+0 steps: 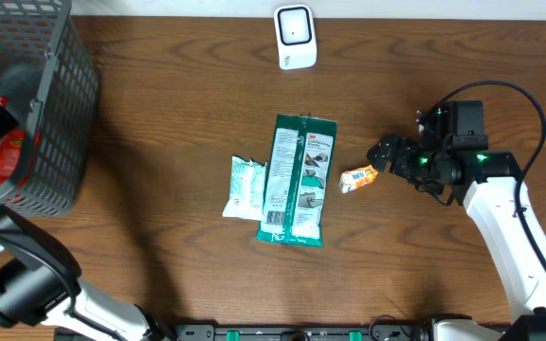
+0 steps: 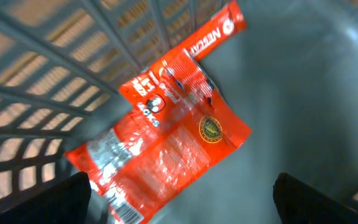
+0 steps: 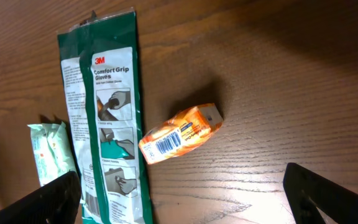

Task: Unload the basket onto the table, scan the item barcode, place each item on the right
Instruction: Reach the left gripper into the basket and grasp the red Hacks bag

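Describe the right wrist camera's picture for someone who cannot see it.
A small orange packet lies barcode-up on a wooden table. Left of it lies a green glove package, then a pale green packet. The right claw, open, shows dark fingertips at the bottom corners.

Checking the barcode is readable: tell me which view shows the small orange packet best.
Right wrist: the orange packet lies close up, barcode facing the camera. Overhead shows it small, beside the right gripper, barcode unreadable. Left wrist misses it.

Orange box (image 3: 180, 134) on side, barcode up; white scanner (image 1: 295, 36) well apart, top-ctr
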Controlling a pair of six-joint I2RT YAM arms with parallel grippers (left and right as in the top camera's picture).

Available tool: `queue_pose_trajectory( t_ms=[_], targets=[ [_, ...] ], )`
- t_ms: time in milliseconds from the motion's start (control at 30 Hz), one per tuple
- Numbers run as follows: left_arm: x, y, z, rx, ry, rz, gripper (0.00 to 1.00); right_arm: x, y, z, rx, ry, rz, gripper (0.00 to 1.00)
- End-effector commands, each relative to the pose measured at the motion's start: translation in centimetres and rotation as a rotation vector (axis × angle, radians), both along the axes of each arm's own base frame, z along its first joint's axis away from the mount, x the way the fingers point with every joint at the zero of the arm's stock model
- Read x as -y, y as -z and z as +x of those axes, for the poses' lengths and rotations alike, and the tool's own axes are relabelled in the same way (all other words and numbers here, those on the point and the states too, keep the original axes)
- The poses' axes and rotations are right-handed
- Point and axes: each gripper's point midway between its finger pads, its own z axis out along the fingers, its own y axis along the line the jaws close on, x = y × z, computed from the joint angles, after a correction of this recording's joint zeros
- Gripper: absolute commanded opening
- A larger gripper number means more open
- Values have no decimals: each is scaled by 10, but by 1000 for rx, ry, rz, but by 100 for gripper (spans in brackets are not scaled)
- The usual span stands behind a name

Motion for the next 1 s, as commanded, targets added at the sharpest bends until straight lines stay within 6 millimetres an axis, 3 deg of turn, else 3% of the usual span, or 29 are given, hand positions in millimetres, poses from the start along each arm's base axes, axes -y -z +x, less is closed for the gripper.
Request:
queue_pose_trajectory(
  t_ms=[0,267,433,467,533,600,767,867,933,967],
  targets=[
    [-9,35,-2,-96,16,-4,94,1,-3,3,6,14,2,99],
    [-17,109,-37,-368,-48,-34,94,1,-3,3,6,14,2,99],
    [-2,140,-43,-391,-87,-144,93,1,-3,3,6,14,2,99],
    [7,143,-39,-370,-69,-193,84,1,-3,3,6,14,2,99],
    [24,144,-28,-308,-28,-285,63,1,-3,3,6,14,2,99],
    [40,139,-13,-224,18,-373,53,1,-3,3,6,14,2,99],
    [67,119,16,-47,19,-550,51,1,-3,3,6,14,2,99],
    [68,103,26,17,-11,-581,51,1,-3,3,6,14,3,99],
    [64,88,31,51,-11,-556,56,1,-3,3,6,14,3,99],
    [63,83,32,63,-8,-542,65,1,-3,3,6,14,2,99]
  ],
)
